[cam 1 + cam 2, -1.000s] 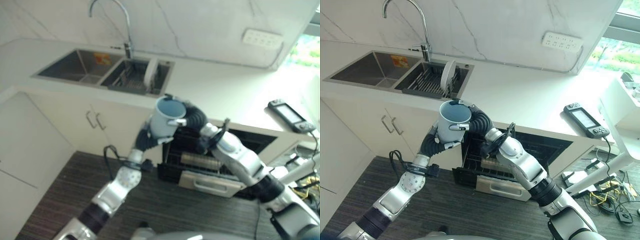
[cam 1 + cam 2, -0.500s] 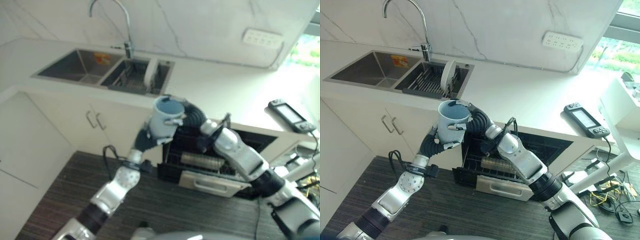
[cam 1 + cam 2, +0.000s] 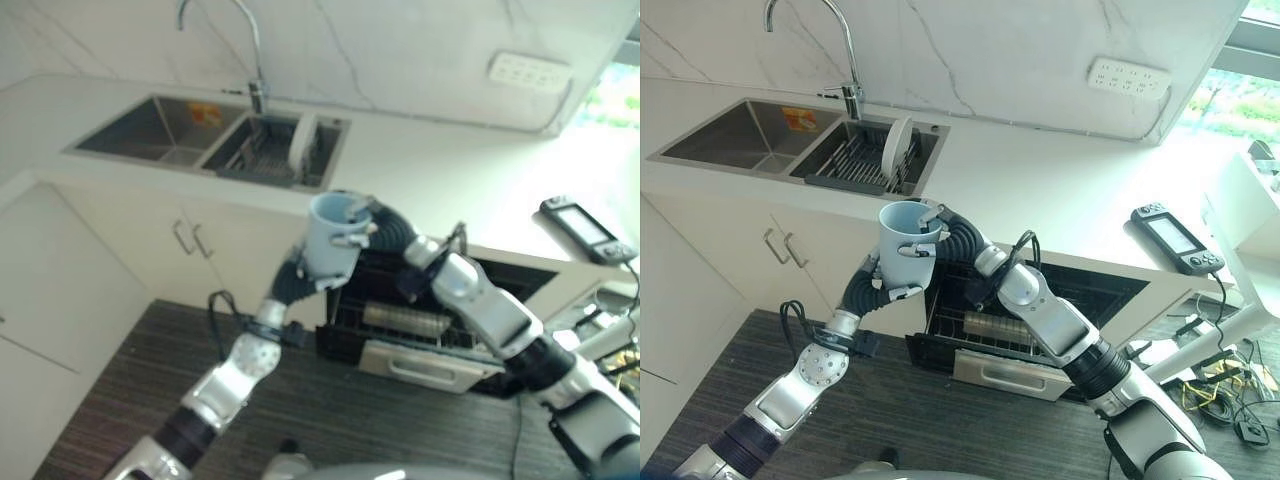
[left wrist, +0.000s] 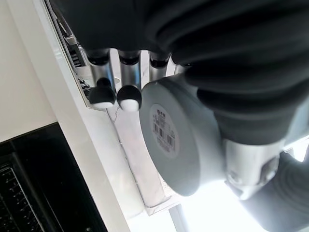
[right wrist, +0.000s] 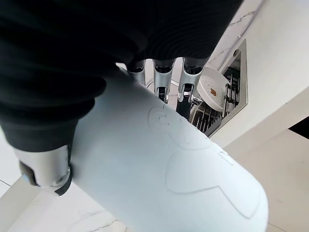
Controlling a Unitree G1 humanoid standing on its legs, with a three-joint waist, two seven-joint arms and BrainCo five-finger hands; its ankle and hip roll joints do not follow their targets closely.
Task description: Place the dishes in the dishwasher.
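The white counter runs across the scene, with a marble-veined wall behind it. At ten o'clock the steel sink has two basins under a curved tap; an orange sticker on the far wall of the left basin carries print too small to read. The right basin holds a dark rack with a white plate standing on edge in it. In the right wrist view that plate shows a small orange mark near its middle.

Below the counter, at about five o'clock from the middle, the dishwasher is open, and its dark drawer rack is pulled out over the striped floor. White cupboard doors with bar handles stand at eight o'clock.

Just above the open drawer, near the middle of the scene, a pale blue cup is held upright with its mouth up. The left hand grips it from below, fingers curled round its lower side. The right hand meets it at the rim, fingers hooked over the edge. The left wrist view shows a white barcode label on the cup's base; its digits cannot be read.

At three o'clock a dark handheld controller lies on the counter, and a white socket strip is on the wall at one o'clock.
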